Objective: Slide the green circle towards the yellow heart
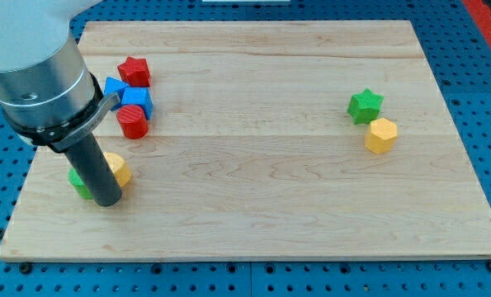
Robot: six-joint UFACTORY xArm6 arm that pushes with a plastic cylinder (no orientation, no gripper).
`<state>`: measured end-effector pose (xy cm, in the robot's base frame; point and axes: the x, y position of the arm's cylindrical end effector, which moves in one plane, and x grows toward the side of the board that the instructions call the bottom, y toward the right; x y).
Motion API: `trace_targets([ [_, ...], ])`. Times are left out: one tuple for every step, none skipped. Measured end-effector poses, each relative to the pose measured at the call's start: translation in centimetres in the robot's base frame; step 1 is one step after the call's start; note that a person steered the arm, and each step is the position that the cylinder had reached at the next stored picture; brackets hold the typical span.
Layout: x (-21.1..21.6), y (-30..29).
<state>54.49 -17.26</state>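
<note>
My tip point(108, 200) rests on the board at the view's lower left. The green circle point(79, 185) lies just left of the rod, mostly hidden behind it. The yellow heart point(118, 169) sits just right of the rod, touching it or nearly so, partly hidden. The rod stands between the two blocks, which are very close together.
A red star point(134, 71), two blue blocks point(113, 87) point(138, 100) and a red cylinder point(133, 122) cluster at the upper left. A green star point(365, 106) and a yellow hexagon point(381, 135) sit at the right. The wooden board point(253, 223) lies on a blue pegboard.
</note>
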Motion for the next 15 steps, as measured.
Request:
trace_targets([
  [-0.5, 0.0],
  [-3.4, 0.0],
  [-5.0, 0.0],
  [-5.6, 0.1],
  [-3.8, 1.4],
  [1.2, 3.6],
  [4.1, 0.9],
  [5.1, -0.5],
  [4.5, -2.6],
  [2.3, -5.3],
  [1.1, -6.1],
  [0.2, -7.1],
  [0.2, -6.5],
  [0.2, -5.4],
  [-0.6, -5.6],
])
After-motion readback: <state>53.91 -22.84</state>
